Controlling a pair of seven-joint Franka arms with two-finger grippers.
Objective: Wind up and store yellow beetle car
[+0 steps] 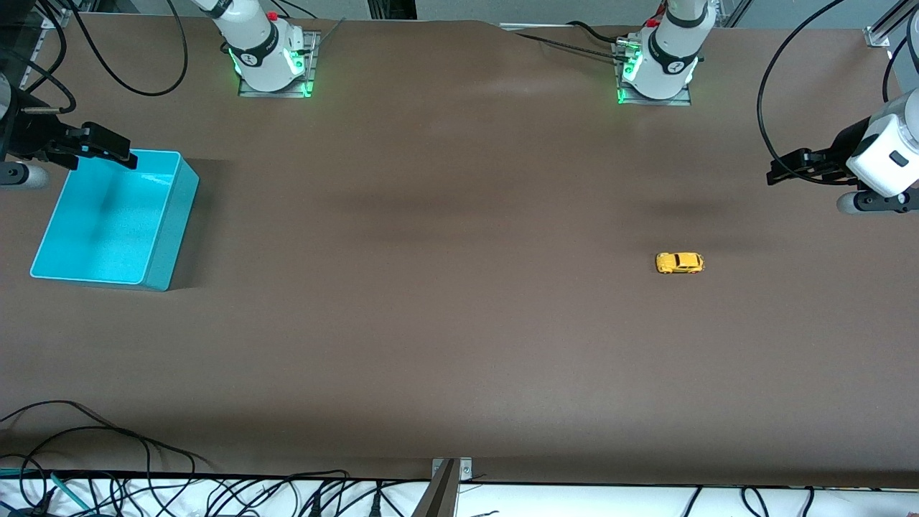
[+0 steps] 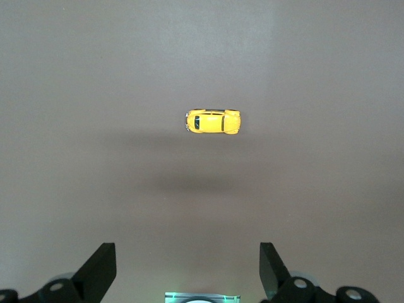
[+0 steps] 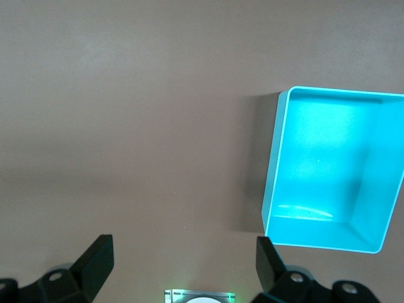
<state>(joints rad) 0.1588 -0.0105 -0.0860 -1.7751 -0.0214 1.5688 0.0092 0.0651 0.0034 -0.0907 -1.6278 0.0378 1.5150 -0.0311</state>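
Fingers spread and empty, the right gripper (image 1: 108,147) hangs over the rim of the rectangular teal plastic bin (image 1: 172,237) at the right arm's end of the brown table (image 1: 431,323). Well apart, the tiny yellow beetle car (image 1: 679,263) sits on its wheels toward the left arm's end. The left gripper (image 1: 790,171), jaws likewise apart, hovers above the table's edge there.

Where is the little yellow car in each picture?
Front view: the yellow beetle car sits on the brown table, toward the left arm's end.
Left wrist view: the car lies mid-picture, ahead of the open left hand.
Right wrist view: not in it.
Shared landmark: the brown table.
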